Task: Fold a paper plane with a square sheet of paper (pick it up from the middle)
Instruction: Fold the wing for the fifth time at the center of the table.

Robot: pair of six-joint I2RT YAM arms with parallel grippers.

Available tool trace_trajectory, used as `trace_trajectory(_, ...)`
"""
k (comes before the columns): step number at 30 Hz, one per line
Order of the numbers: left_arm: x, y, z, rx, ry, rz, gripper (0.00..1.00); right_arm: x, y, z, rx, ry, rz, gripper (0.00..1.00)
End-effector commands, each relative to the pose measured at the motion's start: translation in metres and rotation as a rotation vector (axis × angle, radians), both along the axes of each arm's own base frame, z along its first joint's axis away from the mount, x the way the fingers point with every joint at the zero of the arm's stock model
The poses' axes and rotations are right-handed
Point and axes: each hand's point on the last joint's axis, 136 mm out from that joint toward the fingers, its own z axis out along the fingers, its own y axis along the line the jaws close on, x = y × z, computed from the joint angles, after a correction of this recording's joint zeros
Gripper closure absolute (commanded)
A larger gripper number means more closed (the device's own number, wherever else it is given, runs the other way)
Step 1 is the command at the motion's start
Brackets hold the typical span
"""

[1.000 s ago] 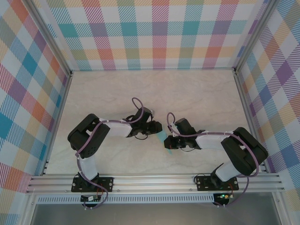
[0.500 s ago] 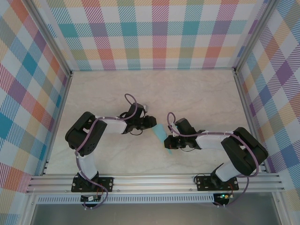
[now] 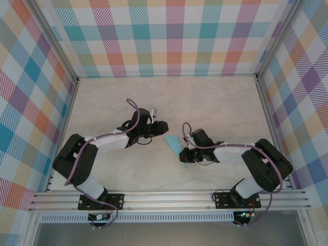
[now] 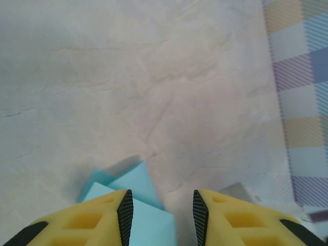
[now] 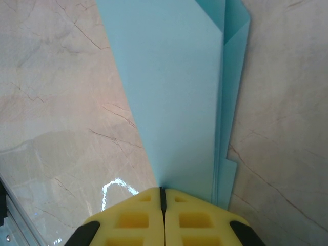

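From above, the paper plane (image 3: 174, 143) sits just right of centre over the surface (image 3: 215, 102), between the left tool (image 3: 163, 126) and the right tool (image 3: 183, 155). At the left wrist, the left tool (image 4: 160, 205) stands open and empty, with the paper plane (image 4: 130, 182) at lower left. At the right wrist, the right tool (image 5: 162, 192) is clamped on the lower edge of the paper plane (image 5: 174, 92); it looks light, limp and crease-prone, so it is best pinched along its layered fold.
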Motion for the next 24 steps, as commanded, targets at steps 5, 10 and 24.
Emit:
trace_trajectory(5, -0.042, -0.037, -0.029, -0.005, 0.106, -0.09, 0.67, -0.023, -0.029, -0.03, -0.165, 0.123, -0.02, 0.94)
trace_trajectory(10, -0.052, -0.054, -0.062, 0.052, 0.152, -0.095, 0.7, -0.019, -0.027, -0.027, -0.152, 0.112, -0.031, 0.94)
trace_trajectory(24, -0.062, -0.043, -0.138, 0.173, 0.259, -0.024, 0.75, -0.03, -0.024, -0.02, -0.118, 0.157, -0.017, 0.91)
